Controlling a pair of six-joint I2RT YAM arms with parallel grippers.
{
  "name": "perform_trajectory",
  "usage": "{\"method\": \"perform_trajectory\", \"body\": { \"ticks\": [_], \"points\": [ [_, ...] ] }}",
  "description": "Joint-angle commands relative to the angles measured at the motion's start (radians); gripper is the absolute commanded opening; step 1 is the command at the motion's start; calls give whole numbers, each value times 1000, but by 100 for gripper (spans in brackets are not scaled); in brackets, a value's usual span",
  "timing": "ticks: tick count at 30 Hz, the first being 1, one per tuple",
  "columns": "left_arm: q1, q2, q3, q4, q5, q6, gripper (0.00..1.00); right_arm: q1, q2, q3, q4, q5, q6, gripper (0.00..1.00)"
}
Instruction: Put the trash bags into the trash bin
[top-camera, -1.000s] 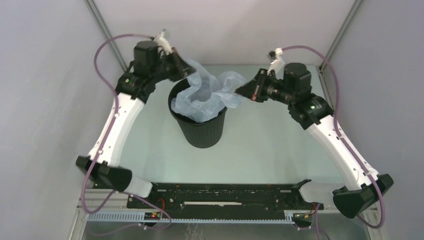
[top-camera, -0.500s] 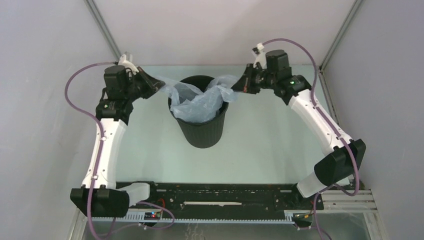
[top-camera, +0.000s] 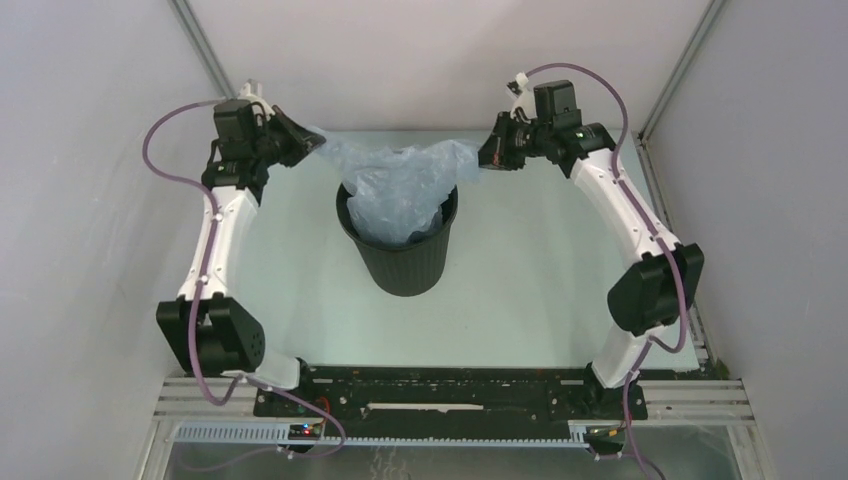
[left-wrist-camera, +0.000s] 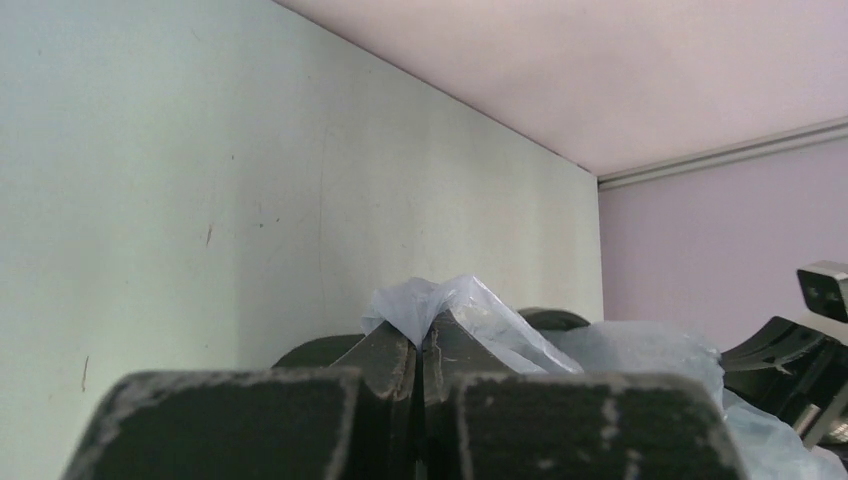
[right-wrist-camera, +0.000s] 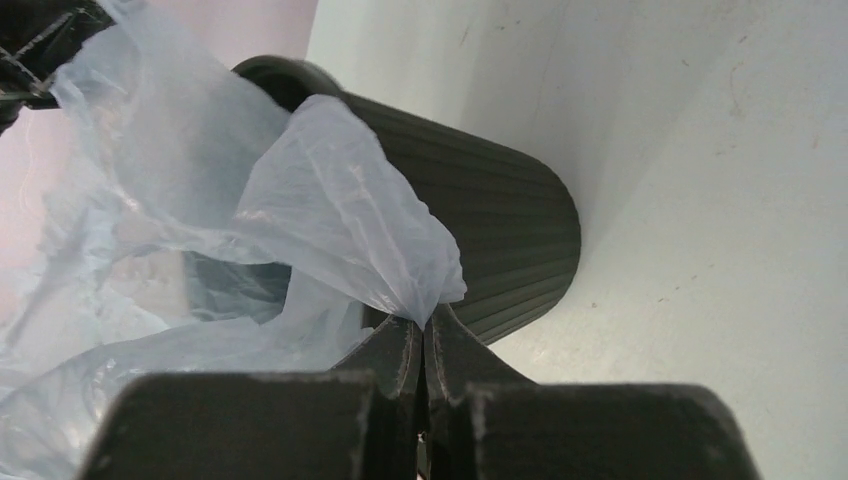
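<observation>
Pinching one corner of the thin, wrinkly, translucent pale grey-blue plastic bag (top-camera: 400, 185) with the left gripper (left-wrist-camera: 422, 335), pressed together on the film; pinching the opposite corner likewise with the right gripper (right-wrist-camera: 422, 325). Stretched between both, sagging into the round ribbed matte black plastic bin (top-camera: 405, 262) below and inward. Advisable: grip firmly, lower both corners evenly outside the rim, avoid tipping the bin on the pale surface (top-camera: 520, 270).

Before me lies a pale green table (top-camera: 540, 290), faintly scuffed and specked with small dark marks; plain grey walls (top-camera: 440, 60) close it in; slanted metal struts (top-camera: 202, 50) rise at the far corners; a black mounting plate (top-camera: 450, 390) runs along my near edge; a slotted white cable duct (top-camera: 450, 432) lies beside it.
</observation>
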Motion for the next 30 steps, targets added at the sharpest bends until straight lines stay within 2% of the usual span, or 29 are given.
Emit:
{"method": "perform_trajectory", "body": {
  "ticks": [1, 9, 11, 14, 18, 23, 27, 28, 30],
  "points": [
    [22, 76, 99, 55, 51, -12, 0, -28, 82, 108, -57, -15, -42, 1],
    [24, 224, 168, -57, 108, -51, 0, -56, 246, 235, -165, -51, -44, 1],
    [25, 205, 130, -89, 138, -44, 0, -56, 242, 207, -194, -94, -47, 1],
    [27, 115, 35, -101, 183, -41, 0, -58, 152, 90, -168, -136, -38, 3],
    [28, -27, -67, -105, 189, -44, 5, -63, 55, 16, -97, -200, 18, 18],
    [29, -110, -135, -91, 181, -56, 7, -79, -7, 1, -124, -183, 83, 46],
    [29, -151, -166, -59, 172, -80, 9, -122, -87, -41, -120, -123, 290, 74],
    [26, -155, -173, -55, 180, -89, 9, -132, -122, -73, -88, -105, 371, 80],
    [27, -160, -191, -43, 194, -106, 8, -141, -196, -159, 20, -60, 535, 97]
  ]
}}
